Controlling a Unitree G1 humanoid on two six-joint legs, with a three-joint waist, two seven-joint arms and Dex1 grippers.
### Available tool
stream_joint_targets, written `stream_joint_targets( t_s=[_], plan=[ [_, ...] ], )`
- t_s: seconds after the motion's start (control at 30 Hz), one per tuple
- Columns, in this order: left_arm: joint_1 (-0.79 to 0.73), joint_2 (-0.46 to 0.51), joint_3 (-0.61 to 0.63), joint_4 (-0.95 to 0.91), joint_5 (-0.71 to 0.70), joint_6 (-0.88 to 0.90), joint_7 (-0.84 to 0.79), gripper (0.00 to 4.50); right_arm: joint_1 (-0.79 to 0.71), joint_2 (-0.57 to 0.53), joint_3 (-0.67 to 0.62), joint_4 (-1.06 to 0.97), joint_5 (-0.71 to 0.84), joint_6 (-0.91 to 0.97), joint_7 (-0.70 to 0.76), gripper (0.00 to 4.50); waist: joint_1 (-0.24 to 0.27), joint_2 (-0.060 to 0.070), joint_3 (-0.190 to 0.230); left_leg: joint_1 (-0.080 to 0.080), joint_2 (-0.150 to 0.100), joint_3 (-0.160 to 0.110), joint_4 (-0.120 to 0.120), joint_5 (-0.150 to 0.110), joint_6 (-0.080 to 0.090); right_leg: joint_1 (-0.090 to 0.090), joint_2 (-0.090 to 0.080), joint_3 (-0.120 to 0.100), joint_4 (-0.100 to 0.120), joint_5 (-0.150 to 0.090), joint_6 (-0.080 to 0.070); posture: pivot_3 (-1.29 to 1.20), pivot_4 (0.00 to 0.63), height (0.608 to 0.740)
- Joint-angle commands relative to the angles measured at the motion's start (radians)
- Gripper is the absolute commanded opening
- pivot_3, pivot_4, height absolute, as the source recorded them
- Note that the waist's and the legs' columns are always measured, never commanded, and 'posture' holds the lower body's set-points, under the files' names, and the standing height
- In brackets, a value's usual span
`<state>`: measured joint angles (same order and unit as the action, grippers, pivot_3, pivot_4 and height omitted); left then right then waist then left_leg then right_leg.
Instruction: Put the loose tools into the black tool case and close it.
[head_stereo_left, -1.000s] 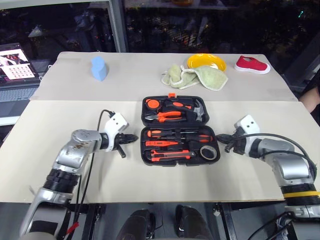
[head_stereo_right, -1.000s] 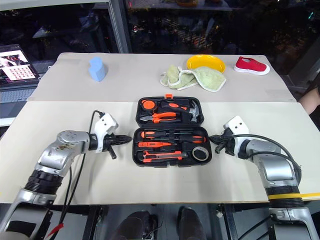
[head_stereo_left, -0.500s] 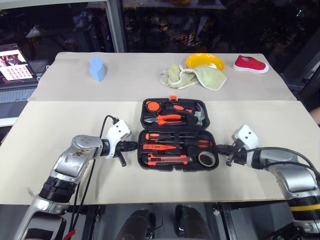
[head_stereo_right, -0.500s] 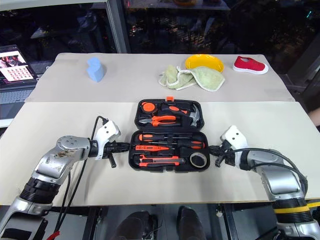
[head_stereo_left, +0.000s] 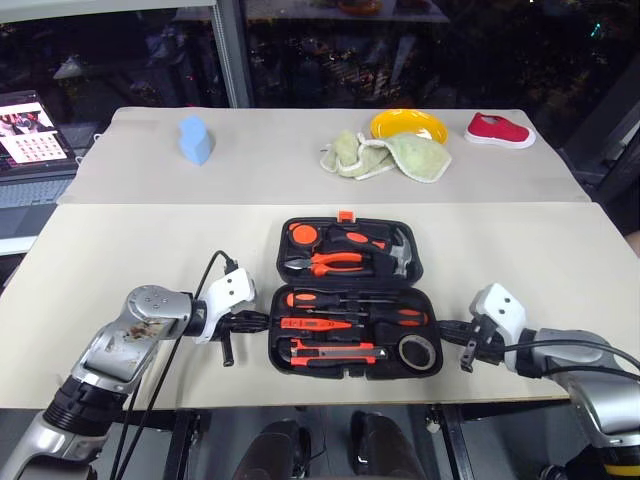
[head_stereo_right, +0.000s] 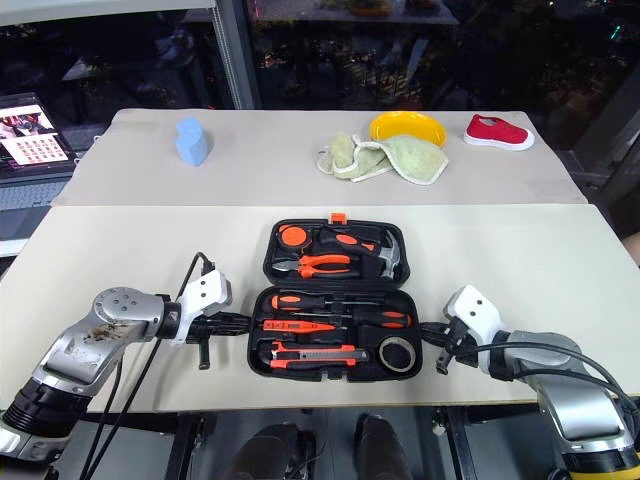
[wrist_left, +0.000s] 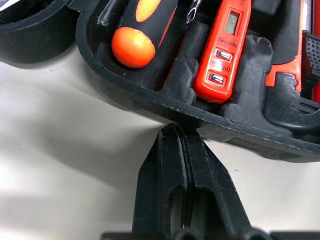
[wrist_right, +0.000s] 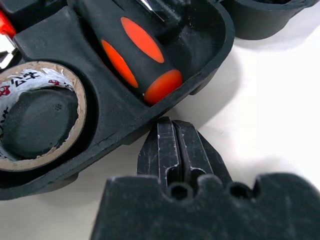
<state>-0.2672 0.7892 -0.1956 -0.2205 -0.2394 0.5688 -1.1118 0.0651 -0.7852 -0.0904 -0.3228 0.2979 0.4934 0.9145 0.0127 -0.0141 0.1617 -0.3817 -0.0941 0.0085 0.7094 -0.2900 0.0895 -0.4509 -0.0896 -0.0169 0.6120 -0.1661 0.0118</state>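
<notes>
Lying open on the beige table, the black tool case sits squarely between the two grippers, its lid half further out with the pliers and the hammer in their slots. The near half is flanked on both sides: the left gripper has both black fingers pressed together, holding nothing, with its tips right against the case's left end wall; the right gripper is likewise fully closed and empty, its tips at the case's right end.

Every loose tool appears to be seated already. Just past the left jaws, over the case wall, lie the round butt of one screwdriver and the tester pen in neighbouring slots. Just past the right jaws sit the second screwdriver and, beside it, the tape roll in its round well. The utility knife lies along the near row, between the two grippers.

So the packing looks finished — nothing from the set is left out on the table. What remains, as I judge it, is folding one half over the other and pressing the small orange latch shut — the case is still wide open.
</notes>
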Motion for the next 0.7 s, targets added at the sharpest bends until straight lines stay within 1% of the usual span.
stream_joint_targets(
  t_s=[0.03,0.1,0.17,0.2,0.23,0.27,0.3,0.33,0.37,0.4,0.47,0.5,0.53,0.57,0.6,0.63,0.67,0.7],
  plan=[
    [0.016,0.01,-0.014,0.071,-0.001,0.01,-0.019,0.06,-0.001,-0.013,-0.009,-0.023,-0.005,-0.02,-0.008,0.0,-0.001,0.001,0.0,0.001,0.0,0.0,0.0,0.0,0.0,0.0,0.0,0.0,0.0,0.0,0.0,0.0,0.15,0.732],
    [-0.001,0.014,0.004,0.12,-0.001,0.023,-0.01,0.06,-0.01,-0.022,-0.021,-0.004,-0.016,-0.017,-0.018,0.0,-0.001,0.001,0.0,0.003,0.0,0.0,0.0,0.0,0.0,0.0,0.0,0.0,0.0,0.0,0.0,0.0,0.15,0.732],
    [-0.043,0.014,0.044,0.184,-0.025,0.077,0.007,0.06,-0.025,-0.039,-0.059,0.01,0.0,0.009,-0.015,0.0,-0.001,0.001,0.0,0.005,0.0,0.0,0.0,0.0,0.0,0.003,0.0,0.0,0.0,0.0,0.0,0.0,0.15,0.732],
    [-0.072,0.019,0.068,0.215,-0.052,0.118,0.004,0.3,-0.037,-0.054,-0.088,0.018,0.024,0.039,-0.009,0.0,-0.001,0.001,0.0,0.006,0.0,0.0,0.0,0.0,0.0,0.005,0.0,0.0,0.0,0.0,0.0,0.0,0.15,0.732],
    [-0.098,0.025,0.088,0.241,-0.075,0.152,-0.001,0.56,-0.05,-0.067,-0.115,0.024,0.048,0.068,-0.004,0.29,-0.001,0.001,0.0,0.008,0.001,0.0,0.0,0.0,0.0,0.009,0.0,0.0,0.0,0.0,0.0,0.0,0.15,0.732],
    [-0.143,0.032,0.11,0.283,-0.099,0.187,-0.01,0.7,-0.078,-0.086,-0.151,0.036,0.092,0.126,0.004,0.59,-0.001,0.001,0.0,0.01,0.001,0.0,0.0,-0.001,0.001,0.011,0.0,0.0,0.0,-0.001,0.001,0.0,0.15,0.732],
    [-0.174,0.036,0.123,0.312,-0.114,0.21,-0.016,1.05,-0.098,-0.098,-0.174,0.044,0.121,0.168,0.009,0.81,-0.001,0.0,0.001,0.011,0.001,0.0,0.0,-0.002,0.004,0.012,0.0,0.0,0.0,-0.002,0.003,0.0,0.15,0.732],
    [-0.22,0.036,0.136,0.357,-0.126,0.237,-0.016,1.43,-0.129,-0.111,-0.194,0.056,0.152,0.215,0.012,1.17,-0.002,-0.001,0.001,0.011,0.001,0.0,0.0,-0.003,0.006,0.012,0.001,0.0,0.0,-0.004,0.007,0.0,0.15,0.732],
    [-0.264,0.032,0.145,0.398,-0.136,0.263,-0.015,1.9,-0.159,-0.122,-0.206,0.068,0.179,0.258,0.012,1.62,-0.002,-0.001,0.001,0.011,0.002,0.0,0.0,-0.003,0.005,0.012,0.001,0.0,0.0,-0.004,0.007,0.0,0.15,0.732],
    [-0.317,0.025,0.152,0.445,-0.144,0.295,-0.012,2.16,-0.197,-0.131,-0.212,0.085,0.203,0.3,0.01,1.88,-0.001,-0.002,0.002,0.011,0.002,0.0,0.0,-0.002,0.004,0.012,0.001,-0.001,0.0,-0.004,0.007,0.0,0.15,0.732],
    [-0.421,0.005,0.154,0.53,-0.159,0.362,-0.017,2.94,-0.286,-0.138,-0.21,0.128,0.246,0.387,-0.002,2.6,0.0,-0.003,0.003,0.011,0.002,0.0,0.0,-0.002,0.004,0.012,0.001,-0.001,0.0,-0.004,0.007,0.0,0.15,0.732],
    [-0.456,-0.003,0.151,0.558,-0.162,0.384,-0.021,3.21,-0.319,-0.138,-0.207,0.144,0.26,0.419,-0.008,2.84,0.0,-0.004,0.003,0.011,0.002,-0.001,0.0,-0.002,0.004,0.012,0.001,-0.002,0.0,-0.004,0.006,0.0,0.15,0.732],
    [-0.502,-0.022,0.139,0.591,-0.161,0.415,-0.021,3.65,-0.369,-0.13,-0.191,0.175,0.268,0.456,-0.02,3.28,0.001,-0.004,0.003,0.009,0.002,-0.001,0.001,-0.002,0.004,0.011,0.001,-0.002,0.0,0.0,0.001,0.0,0.15,0.732],
    [-0.533,-0.034,0.13,0.613,-0.159,0.435,-0.021,4.06,-0.402,-0.126,-0.179,0.196,0.273,0.483,-0.029,3.63,0.002,-0.004,0.003,0.009,0.002,-0.001,0.001,-0.001,0.003,0.011,0.001,-0.002,0.0,0.0,0.0,0.0,0.15,0.732],
    [-0.587,-0.068,0.122,0.645,-0.16,0.48,-0.001,4.34,-0.451,-0.118,-0.147,0.23,0.267,0.505,-0.034,3.9,0.002,-0.004,0.003,0.009,0.002,-0.001,0.001,0.0,0.001,0.011,0.001,-0.002,0.0,0.0,0.0,0.0,0.15,0.732],
    [-0.631,-0.1,0.115,0.677,-0.158,0.512,0.013,4.5,-0.495,-0.11,-0.112,0.265,0.258,0.524,-0.04,4.24,0.002,-0.004,0.003,0.008,0.001,-0.001,0.001,0.0,0.001,0.011,0.0,-0.002,0.0,0.0,0.0,0.0,0.15,0.732],
    [-0.659,-0.12,0.111,0.698,-0.156,0.531,0.022,4.5,-0.522,-0.106,-0.088,0.287,0.252,0.535,-0.043,4.48,0.002,-0.004,0.002,0.008,0.001,-0.001,0.001,-0.001,0.002,0.01,0.0,-0.002,0.0,0.0,0.0,0.0,0.15,0.732],
    [-0.682,-0.138,0.107,0.72,-0.152,0.544,0.03,4.5,-0.551,-0.099,-0.066,0.314,0.245,0.549,-0.048,4.48,0.002,-0.004,0.002,0.006,0.001,-0.001,0.002,0.0,0.005,0.009,0.0,-0.003,-0.001,0.0,0.0,0.0,0.15,0.732]
  ],
)
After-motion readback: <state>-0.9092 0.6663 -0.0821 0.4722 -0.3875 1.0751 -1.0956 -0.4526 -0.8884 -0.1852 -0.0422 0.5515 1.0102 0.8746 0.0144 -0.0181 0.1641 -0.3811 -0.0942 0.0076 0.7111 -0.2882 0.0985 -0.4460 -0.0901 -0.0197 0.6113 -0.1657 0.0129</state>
